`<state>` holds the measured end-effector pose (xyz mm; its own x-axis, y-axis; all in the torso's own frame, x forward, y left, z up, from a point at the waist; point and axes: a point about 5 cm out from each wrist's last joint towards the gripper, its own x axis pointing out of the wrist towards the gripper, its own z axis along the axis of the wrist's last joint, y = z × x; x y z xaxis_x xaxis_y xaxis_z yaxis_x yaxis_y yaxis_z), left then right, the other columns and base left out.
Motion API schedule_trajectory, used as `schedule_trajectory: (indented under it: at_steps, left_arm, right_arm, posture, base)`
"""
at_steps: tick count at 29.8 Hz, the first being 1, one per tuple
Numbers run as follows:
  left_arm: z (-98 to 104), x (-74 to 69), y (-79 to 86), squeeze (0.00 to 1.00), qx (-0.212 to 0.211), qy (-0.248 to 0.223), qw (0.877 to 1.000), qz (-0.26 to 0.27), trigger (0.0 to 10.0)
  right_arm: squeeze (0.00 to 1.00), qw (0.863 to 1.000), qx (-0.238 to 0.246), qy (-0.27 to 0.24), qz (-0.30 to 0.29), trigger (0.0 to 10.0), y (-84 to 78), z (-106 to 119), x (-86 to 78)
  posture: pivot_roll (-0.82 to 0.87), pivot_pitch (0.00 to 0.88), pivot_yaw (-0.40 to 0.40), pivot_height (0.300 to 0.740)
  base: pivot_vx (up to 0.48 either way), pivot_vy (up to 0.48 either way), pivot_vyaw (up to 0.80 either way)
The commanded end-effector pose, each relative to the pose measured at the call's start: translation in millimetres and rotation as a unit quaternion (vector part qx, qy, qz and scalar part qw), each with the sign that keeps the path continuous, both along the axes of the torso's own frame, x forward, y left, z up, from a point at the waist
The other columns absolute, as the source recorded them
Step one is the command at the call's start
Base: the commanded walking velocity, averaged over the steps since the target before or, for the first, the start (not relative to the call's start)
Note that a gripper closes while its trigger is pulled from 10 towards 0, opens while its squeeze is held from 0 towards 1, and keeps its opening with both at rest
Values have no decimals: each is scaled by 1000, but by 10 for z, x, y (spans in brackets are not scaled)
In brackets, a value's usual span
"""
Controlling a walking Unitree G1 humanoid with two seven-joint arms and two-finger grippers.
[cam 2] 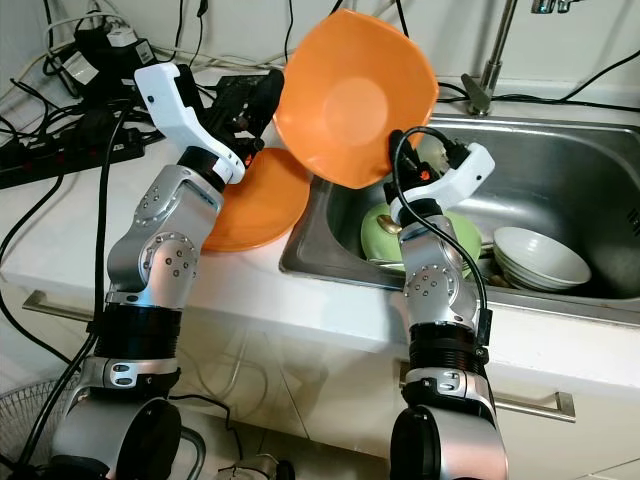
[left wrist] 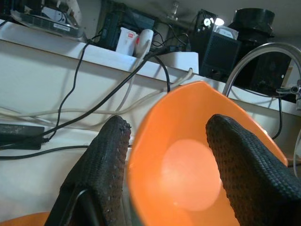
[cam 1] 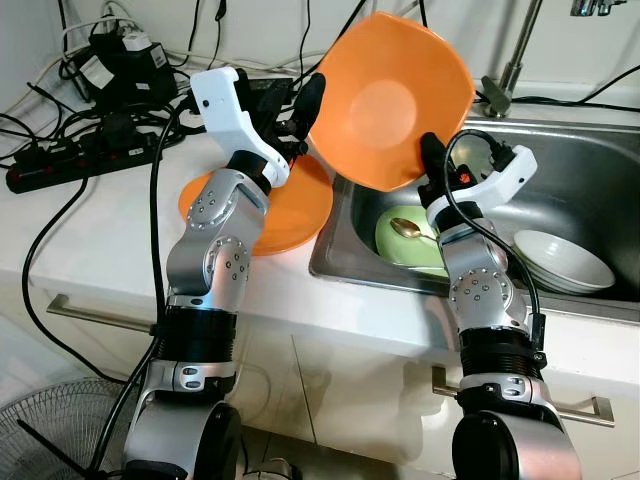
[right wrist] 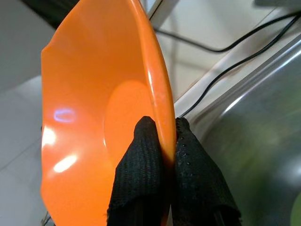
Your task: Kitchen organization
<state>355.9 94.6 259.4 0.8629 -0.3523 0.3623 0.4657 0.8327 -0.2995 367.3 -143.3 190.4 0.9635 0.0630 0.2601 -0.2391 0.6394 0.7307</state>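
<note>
An orange plate [cam 1: 385, 95] is held up on edge over the seam between counter and sink. My right gripper [cam 1: 432, 158] is shut on its lower right rim; the right wrist view shows both black fingers [right wrist: 141, 160] pinching that rim. My left gripper [cam 1: 305, 105] is at the plate's left edge. In the left wrist view its fingers [left wrist: 106, 160] stand wide apart, open, with the plate's rim [left wrist: 141, 141] between them. A second orange plate [cam 1: 295, 215] lies flat on the white counter under my left arm.
The steel sink [cam 1: 590, 190] holds a green bowl [cam 1: 400, 245] with a spoon [cam 1: 405, 228] and stacked white bowls [cam 1: 565, 262]. A faucet [cam 1: 510, 70] rises behind. A black power strip [cam 1: 60, 170], chargers and cables crowd the back left of the counter [cam 1: 100, 250].
</note>
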Motion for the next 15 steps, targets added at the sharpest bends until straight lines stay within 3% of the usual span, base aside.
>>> schedule_trajectory:
  at_steps: [1,7,8,9,14,15]
  left_arm:
    - [62,-8,15,0,8,-12,1000,4,10000]
    - [54,-11,14,0,9,-10,1000,5,10000]
    - [41,-14,12,0,10,-7,1000,3,10000]
    - [41,-14,12,0,10,-7,1000,3,10000]
    - [-31,-31,-1,0,27,7,1000,-5,10000]
    - [-50,-35,-1,0,31,11,999,-6,10000]
  right_arm:
    - [0,999,20,-31,-11,0,-1,185,41]
    - [0,997,29,-25,-63,0,-170,221,86]
    - [0,996,-2,-13,-92,0,-246,214,104]
    - [0,996,-2,-13,-92,0,-246,214,104]
    - [0,977,-145,-13,-159,0,-360,231,106]
    - [0,967,-191,-13,-170,1373,-363,235,105]
  posture:
    - [134,19,120,740]
    - [135,20,118,740]
    - [134,19,117,740]
    - [134,19,117,740]
    - [130,21,116,740]
    - [129,21,116,740]
  base:
    - [0,0,0]
    - [0,0,0]
    - [0,0,0]
    - [0,0,0]
    - [0,0,0]
    - [0,0,0]
